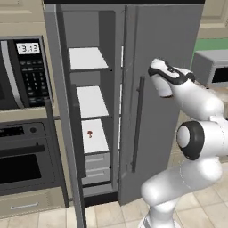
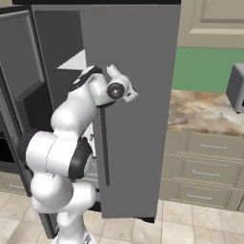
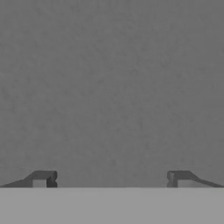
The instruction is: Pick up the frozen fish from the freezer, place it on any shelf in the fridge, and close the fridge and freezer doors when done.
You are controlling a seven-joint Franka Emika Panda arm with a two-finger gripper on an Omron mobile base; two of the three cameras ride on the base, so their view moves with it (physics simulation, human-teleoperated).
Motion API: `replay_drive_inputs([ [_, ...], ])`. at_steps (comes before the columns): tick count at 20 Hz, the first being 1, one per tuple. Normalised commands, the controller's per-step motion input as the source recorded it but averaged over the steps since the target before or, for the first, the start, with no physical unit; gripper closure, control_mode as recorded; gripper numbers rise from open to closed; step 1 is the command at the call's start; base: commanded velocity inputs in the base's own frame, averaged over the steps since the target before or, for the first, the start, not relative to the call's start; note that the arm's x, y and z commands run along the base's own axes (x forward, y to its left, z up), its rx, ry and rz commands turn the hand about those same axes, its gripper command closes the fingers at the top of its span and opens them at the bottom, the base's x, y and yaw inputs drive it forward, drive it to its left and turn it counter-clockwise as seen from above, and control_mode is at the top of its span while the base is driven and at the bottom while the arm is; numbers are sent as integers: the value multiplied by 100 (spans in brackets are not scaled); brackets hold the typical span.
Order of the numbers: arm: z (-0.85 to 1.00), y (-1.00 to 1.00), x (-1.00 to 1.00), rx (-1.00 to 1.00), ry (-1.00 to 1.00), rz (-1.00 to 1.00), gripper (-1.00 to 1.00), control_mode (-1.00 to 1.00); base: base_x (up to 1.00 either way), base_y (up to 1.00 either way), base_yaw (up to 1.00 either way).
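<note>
My gripper (image 3: 109, 179) is open, its two fingertips spread wide with nothing between them, facing the flat grey face of the fridge door (image 1: 169, 53) from very close. My hand (image 2: 116, 89) is pressed up to that wide door above its vertical bar handle (image 1: 138, 124). The door stands almost shut, with a thin gap at its left edge. The freezer (image 1: 89, 58) is open, and its door (image 1: 60, 116) is swung out to the left. A tiny dark red blob with a stem (image 1: 90, 134) lies on a freezer shelf board. The frozen fish is hidden.
A built-in microwave (image 1: 24, 73) and an oven (image 1: 26, 160) stand left of the freezer door. Right of the fridge runs a stone counter (image 2: 205, 114) over drawers, with a grey appliance (image 2: 237, 88) on it. Tiled floor lies below.
</note>
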Motion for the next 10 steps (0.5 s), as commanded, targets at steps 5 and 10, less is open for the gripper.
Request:
replay_drive_inputs([
  [5, 18, 0, 9, 0, 16, -10, -100, -100, 0, 0, 0],
  [10, 17, 0, 11, 0, 16, -12, -100, -100, 0, 0, 0],
])
